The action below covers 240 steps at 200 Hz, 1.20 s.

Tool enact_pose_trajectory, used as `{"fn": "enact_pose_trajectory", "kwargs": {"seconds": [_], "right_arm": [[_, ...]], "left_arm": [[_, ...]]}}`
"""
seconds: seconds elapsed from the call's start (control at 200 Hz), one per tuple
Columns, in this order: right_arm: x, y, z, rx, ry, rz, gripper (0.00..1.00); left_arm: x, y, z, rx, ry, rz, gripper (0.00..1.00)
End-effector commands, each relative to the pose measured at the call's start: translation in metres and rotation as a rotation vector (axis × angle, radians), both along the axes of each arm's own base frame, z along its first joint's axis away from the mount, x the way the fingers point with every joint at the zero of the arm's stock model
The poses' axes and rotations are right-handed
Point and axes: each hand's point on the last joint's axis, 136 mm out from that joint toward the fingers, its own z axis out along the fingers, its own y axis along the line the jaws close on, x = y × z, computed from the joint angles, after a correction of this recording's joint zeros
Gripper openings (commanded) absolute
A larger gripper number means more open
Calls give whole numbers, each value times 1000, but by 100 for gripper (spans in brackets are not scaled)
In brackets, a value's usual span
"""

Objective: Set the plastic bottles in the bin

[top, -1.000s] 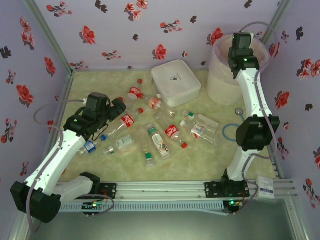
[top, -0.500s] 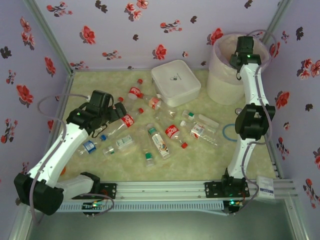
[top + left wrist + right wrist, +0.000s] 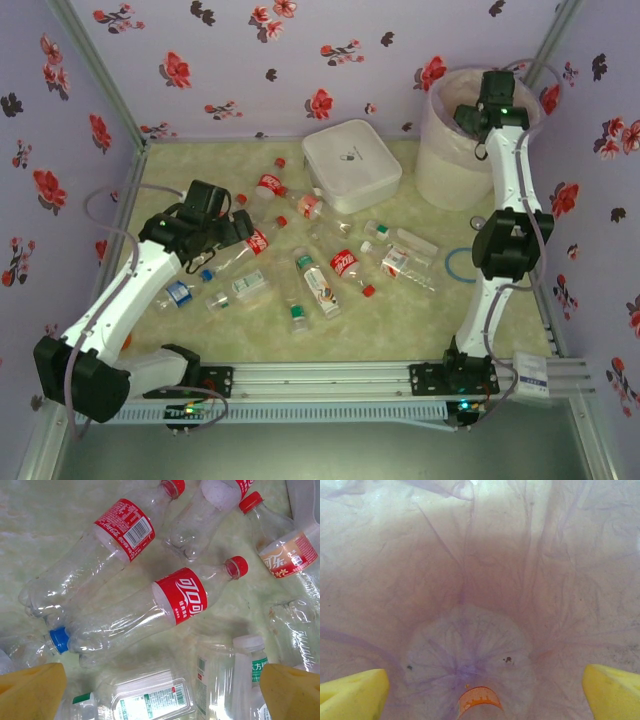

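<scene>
Locate red-labelled cola bottle (image 3: 170, 605) lying on tabletop (image 3: 420, 320) just beyond wide-spread left end effector (image 3: 161, 690), long axis slanting near-left to far-right, cap far-right; treat right end effector (image 3: 482, 692), likewise wide over bin (image 3: 440, 165), as well apart.

Tally: roughly a dozen plastic bottles (image 3: 318, 285) lying loose, one orange-labelled bottle (image 3: 479, 702) inside the single bin (image 3: 440, 175), one white lidded box (image 3: 350, 165), one blue ring (image 3: 462, 266) at 3 o'clock.
</scene>
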Motion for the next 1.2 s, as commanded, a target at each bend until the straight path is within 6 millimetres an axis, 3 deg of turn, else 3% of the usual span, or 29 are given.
{"fn": "enact_pose_trajectory", "kwargs": {"seconds": [0.0, 0.255, 0.435, 0.555, 0.68, 0.865, 1.07, 1.195], "right_arm": [[-28, -3, 57, -2, -91, -10, 100], [-76, -4, 114, -44, -279, -39, 100], [-106, 9, 135, -3, -343, 0, 100], [-132, 33, 142, 82, -379, 64, 100], [-160, 64, 134, 169, -388, 135, 100], [-192, 94, 105, 287, -310, 210, 100], [-219, 108, 71, 370, -250, 216, 100], [-220, 105, 56, 357, -231, 204, 100]], "left_arm": [[7, 2, 4, 43, -12, -26, 100], [40, 0, 3, 125, 10, -95, 100], [64, 12, -13, 156, 56, -97, 100], [66, 27, -27, 171, 107, -96, 100], [60, 45, -57, 93, 175, -64, 100], [48, 47, -90, 55, 232, -98, 100], [53, 64, -125, 147, 297, -112, 100], [60, 73, -147, 197, 344, -110, 100]]}}
